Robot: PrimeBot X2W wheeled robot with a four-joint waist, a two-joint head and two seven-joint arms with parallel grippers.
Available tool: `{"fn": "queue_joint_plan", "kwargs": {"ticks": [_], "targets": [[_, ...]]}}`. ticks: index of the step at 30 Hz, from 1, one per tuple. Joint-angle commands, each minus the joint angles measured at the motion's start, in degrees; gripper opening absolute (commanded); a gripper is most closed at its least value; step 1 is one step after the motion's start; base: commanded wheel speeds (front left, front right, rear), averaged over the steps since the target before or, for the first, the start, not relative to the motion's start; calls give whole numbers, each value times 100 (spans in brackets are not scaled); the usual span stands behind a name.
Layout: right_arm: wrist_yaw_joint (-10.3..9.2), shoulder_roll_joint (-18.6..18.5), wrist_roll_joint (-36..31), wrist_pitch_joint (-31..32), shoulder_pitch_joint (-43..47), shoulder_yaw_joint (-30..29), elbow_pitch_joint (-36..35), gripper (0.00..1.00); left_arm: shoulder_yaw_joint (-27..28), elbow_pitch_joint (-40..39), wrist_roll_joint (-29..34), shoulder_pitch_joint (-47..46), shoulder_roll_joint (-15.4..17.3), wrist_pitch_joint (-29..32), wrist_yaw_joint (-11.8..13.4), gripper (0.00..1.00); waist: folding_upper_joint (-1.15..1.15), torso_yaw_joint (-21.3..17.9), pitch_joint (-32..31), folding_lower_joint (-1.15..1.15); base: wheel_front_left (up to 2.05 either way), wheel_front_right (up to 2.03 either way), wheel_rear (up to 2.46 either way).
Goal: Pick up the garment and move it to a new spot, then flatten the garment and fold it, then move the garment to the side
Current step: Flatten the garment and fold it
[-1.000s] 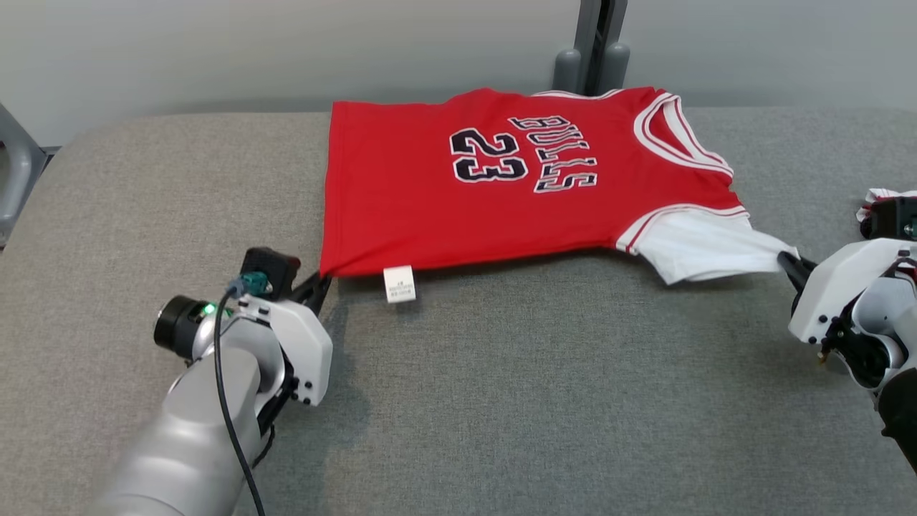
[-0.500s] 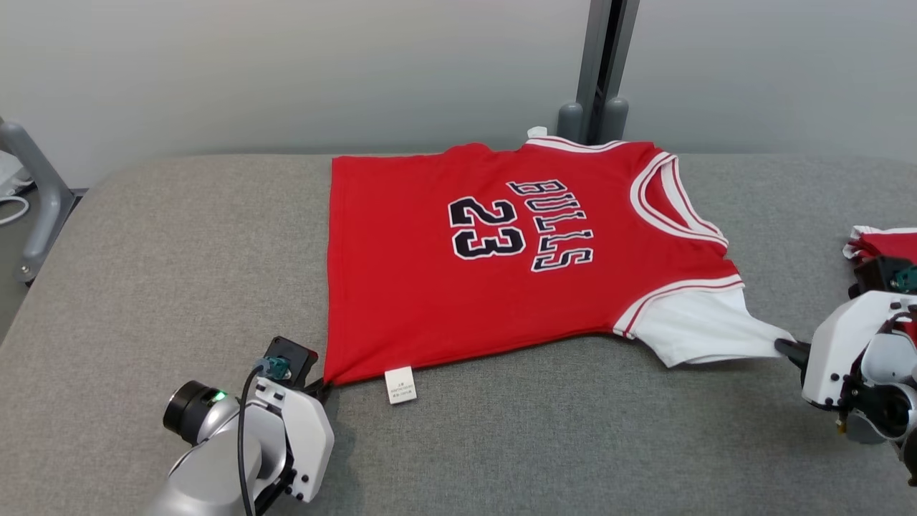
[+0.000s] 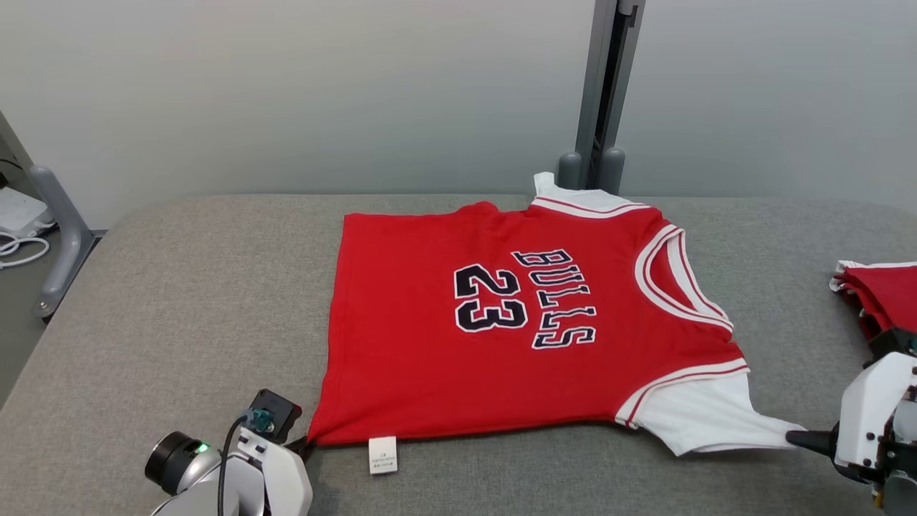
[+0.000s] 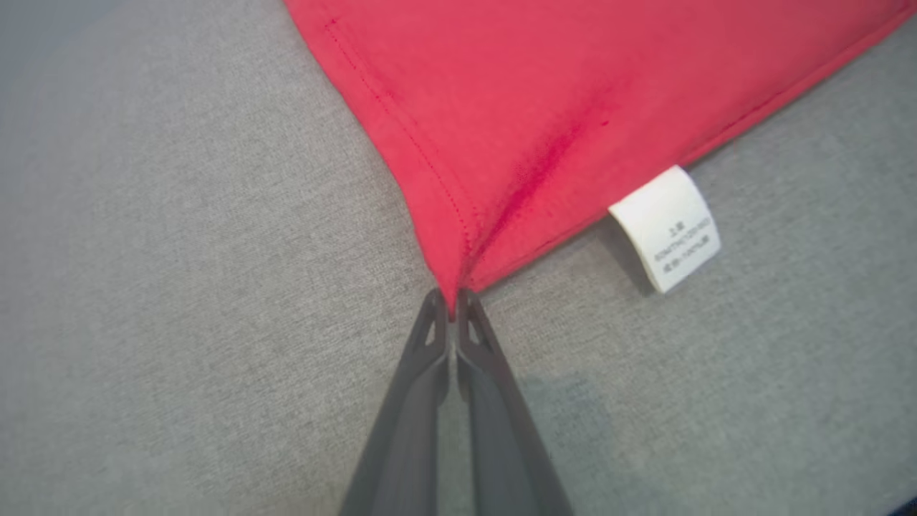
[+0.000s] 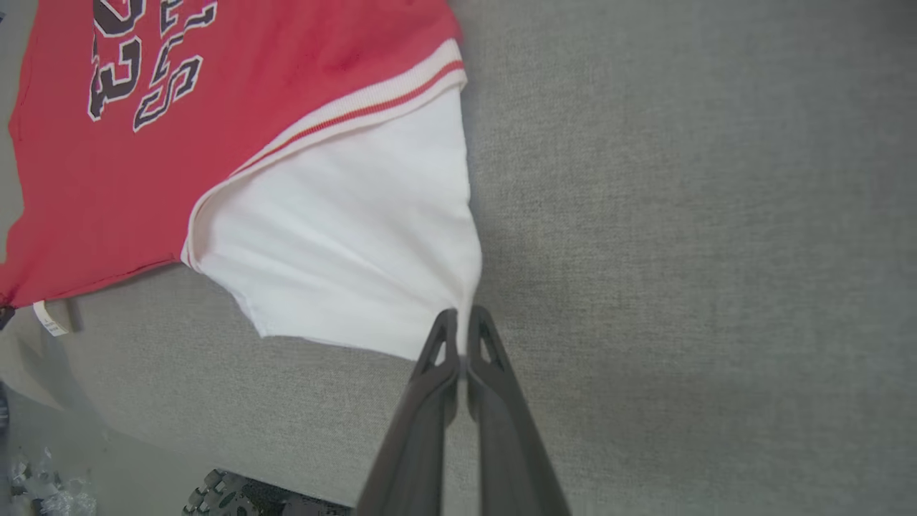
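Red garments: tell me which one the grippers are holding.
The spread-out BULLS 23 jersey: left gripper pinches its hem corner, right gripper its white sleeve. The folded red garment at the right lies ungripped.

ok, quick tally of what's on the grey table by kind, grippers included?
Spread garments: 1, the red cloth Bulls 23 jersey with white sleeves
Cloth piles: 1, the red-and-white cloth pile at the right edge
Grippers: 2, left gripper and right gripper, jaws shut on the jersey
Total: 4
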Motion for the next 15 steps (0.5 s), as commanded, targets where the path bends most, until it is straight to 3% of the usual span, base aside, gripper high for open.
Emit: {"fn": "queue_joint_plan", "kwargs": {"ticks": [1, 7, 15], "targets": [[-4, -124, 67, 63, 130, -29, -3, 0, -33, 8, -56, 88, 100, -9, 6, 0, 0, 8, -28, 0, 0, 0, 0], [-4, -329, 343, 287, 398, -95, -185, 0, -173, -288, -256, 286, 209, 139, 6, 0, 0, 49, -122, 0, 0, 0, 0], [-4, -584, 531, 139, 786, -238, -393, 0, -264, -1188, -761, 629, 594, 488, 6, 0, 0, 124, -184, 0, 0, 0, 0]]}}
